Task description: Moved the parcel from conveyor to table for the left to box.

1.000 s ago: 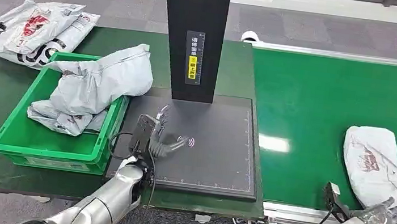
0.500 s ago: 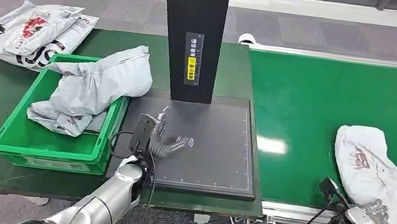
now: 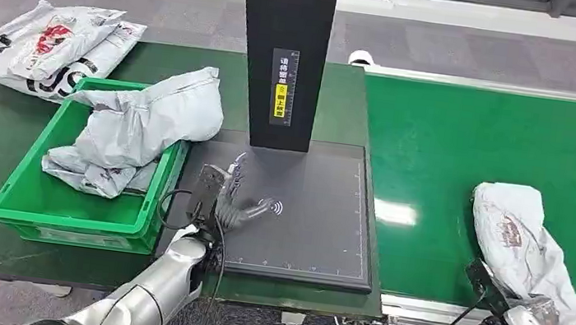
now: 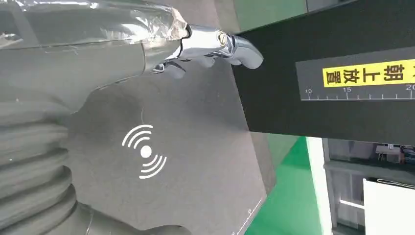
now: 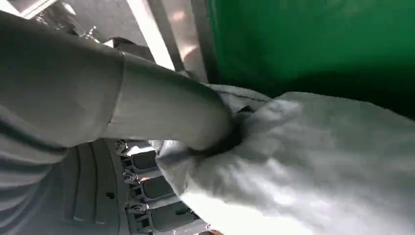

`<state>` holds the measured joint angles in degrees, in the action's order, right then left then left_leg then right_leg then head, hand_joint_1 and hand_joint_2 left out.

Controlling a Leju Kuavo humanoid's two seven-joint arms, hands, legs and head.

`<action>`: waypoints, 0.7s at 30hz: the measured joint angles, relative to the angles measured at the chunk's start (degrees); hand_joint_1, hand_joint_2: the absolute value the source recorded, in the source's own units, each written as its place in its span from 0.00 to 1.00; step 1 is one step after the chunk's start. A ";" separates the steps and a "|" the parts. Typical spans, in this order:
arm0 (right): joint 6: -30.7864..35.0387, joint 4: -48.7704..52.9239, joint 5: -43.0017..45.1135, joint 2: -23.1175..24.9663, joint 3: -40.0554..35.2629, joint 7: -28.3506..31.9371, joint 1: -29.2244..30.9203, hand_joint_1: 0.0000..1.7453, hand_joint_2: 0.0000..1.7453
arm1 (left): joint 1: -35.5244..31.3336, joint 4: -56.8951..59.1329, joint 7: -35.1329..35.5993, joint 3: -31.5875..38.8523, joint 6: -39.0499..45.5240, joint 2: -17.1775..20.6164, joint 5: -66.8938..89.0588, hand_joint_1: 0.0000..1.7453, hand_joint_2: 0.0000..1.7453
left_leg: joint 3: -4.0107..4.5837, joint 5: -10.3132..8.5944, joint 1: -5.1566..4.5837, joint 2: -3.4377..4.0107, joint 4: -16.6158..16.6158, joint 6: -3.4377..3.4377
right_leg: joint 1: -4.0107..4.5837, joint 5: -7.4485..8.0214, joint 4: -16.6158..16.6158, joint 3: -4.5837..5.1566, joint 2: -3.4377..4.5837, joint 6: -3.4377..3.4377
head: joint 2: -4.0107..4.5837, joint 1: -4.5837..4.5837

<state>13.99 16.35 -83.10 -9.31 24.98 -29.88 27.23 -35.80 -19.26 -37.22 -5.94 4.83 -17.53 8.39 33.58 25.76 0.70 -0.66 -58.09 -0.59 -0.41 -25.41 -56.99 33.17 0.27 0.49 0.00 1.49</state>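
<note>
A grey plastic-wrapped parcel [image 3: 519, 245] with a red print lies on the green conveyor belt [image 3: 470, 135], near its front edge. My right hand [image 3: 535, 316] grips the parcel's near end at the belt's rim. In the right wrist view the thumb [image 5: 161, 110] digs into the bunched wrapping of the parcel [image 5: 318, 161]. My left hand [image 3: 237, 202] hovers over the black scanner pad [image 3: 318, 224] with fingers spread and nothing in it. The left wrist view shows the left hand [image 4: 98, 44] above the pad's white signal mark [image 4: 145, 152].
A green crate [image 3: 70, 219] left of the pad holds grey parcels [image 3: 149, 116], one draped over its rim. More parcels [image 3: 42, 41] lie piled at the table's far left. A black scanner column [image 3: 281, 54] stands behind the pad.
The parcel has shifted left along the belt and turned more upright. My right hand dropped lower at the belt's edge and closed on the parcel's near end. The left hand stays put.
</note>
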 measured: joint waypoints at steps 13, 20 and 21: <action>24.03 4.78 1.67 3.55 1.97 19.94 -0.08 1.00 1.00 | 0.43 -0.22 -0.98 1.42 4.40 0.13 1.49 0.00 1.00 | 0.50 -0.06 -0.17 -0.06 0.06 -0.08 | -0.22 -0.04 -0.29 0.56 -0.01 -0.06 | 0.00 -0.02; 26.32 28.27 9.44 16.62 2.44 47.10 -3.06 1.00 1.00 | 0.62 -1.16 -1.62 2.21 11.65 0.46 6.17 0.00 1.00 | 0.55 -0.17 -0.09 -0.31 0.10 -0.23 | -0.09 -0.16 -0.40 0.69 -0.22 -0.27 | 0.00 0.00; 26.32 30.81 8.72 18.17 0.41 46.22 -4.28 1.00 1.00 | 0.61 -1.27 -1.75 2.38 11.96 0.57 6.62 0.00 1.00 | 0.55 -0.16 -0.09 -0.29 0.10 -0.25 | -0.09 -0.18 -0.42 0.72 -0.20 -0.30 | 0.02 0.00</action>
<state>40.30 47.16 -74.38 8.86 25.39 16.35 22.95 -35.19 -20.52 -38.97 -3.56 16.79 -16.96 15.02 34.13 25.60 0.60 -0.96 -57.99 -0.84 -0.49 -25.59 -57.41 33.89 0.07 0.19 0.02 1.49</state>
